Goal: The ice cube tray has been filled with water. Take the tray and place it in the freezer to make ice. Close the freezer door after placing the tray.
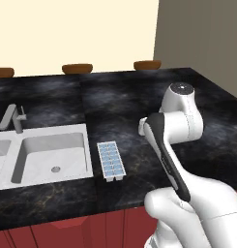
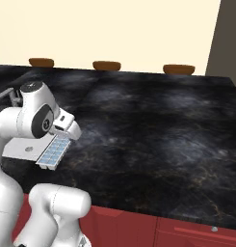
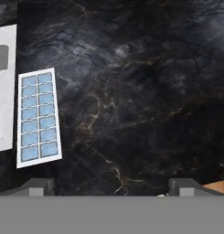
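The ice cube tray (image 1: 111,161) lies flat on the black counter (image 1: 139,104), just right of the sink (image 1: 52,155) and near the front edge. The hand (image 3: 111,185) hangs above the bare counter to the tray's right, its fingers spread wide and gripping nothing. The risk ahead is a careless pick: the tray is full of water, so a grip off its middle or a tilted lift would likely slop water out, and a nudge might push it toward the sink.
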Motion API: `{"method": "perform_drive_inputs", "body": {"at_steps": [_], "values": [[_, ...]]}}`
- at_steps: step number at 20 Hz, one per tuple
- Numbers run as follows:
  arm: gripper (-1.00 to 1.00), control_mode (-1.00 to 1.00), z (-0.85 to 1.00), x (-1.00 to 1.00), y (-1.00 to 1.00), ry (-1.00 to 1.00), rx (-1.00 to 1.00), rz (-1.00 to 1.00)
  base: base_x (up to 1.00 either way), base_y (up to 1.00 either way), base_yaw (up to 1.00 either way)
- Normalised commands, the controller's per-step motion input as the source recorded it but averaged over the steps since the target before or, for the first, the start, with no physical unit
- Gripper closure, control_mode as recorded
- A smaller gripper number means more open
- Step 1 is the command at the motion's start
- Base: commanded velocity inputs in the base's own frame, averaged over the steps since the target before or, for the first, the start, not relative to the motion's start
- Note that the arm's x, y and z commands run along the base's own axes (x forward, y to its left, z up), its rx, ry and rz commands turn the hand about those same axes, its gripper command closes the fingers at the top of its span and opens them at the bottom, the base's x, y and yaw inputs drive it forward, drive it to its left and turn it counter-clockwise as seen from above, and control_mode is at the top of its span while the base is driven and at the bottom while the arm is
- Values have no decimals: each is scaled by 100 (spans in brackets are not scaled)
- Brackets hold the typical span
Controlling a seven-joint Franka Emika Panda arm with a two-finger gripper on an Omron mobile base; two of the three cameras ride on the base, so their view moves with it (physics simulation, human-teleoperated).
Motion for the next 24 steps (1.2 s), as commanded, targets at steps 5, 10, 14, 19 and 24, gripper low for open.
{"method": "perform_drive_inputs", "body": {"at_steps": [5, 10, 14, 19, 24], "values": [[-100, -100, -12, -28, -1, -3, 13, 1, 0, 0, 0], [-100, -100, -31, -21, 5, 0, 21, 0, 0, 0, 0], [-100, -100, -44, -2, 10, 0, 17, 0, 0, 0, 0], [-100, -100, -46, -3, 18, 0, 16, 0, 0, 0, 0], [-100, -100, -33, 0, 27, 0, 16, 0, 0, 0, 0]]}}
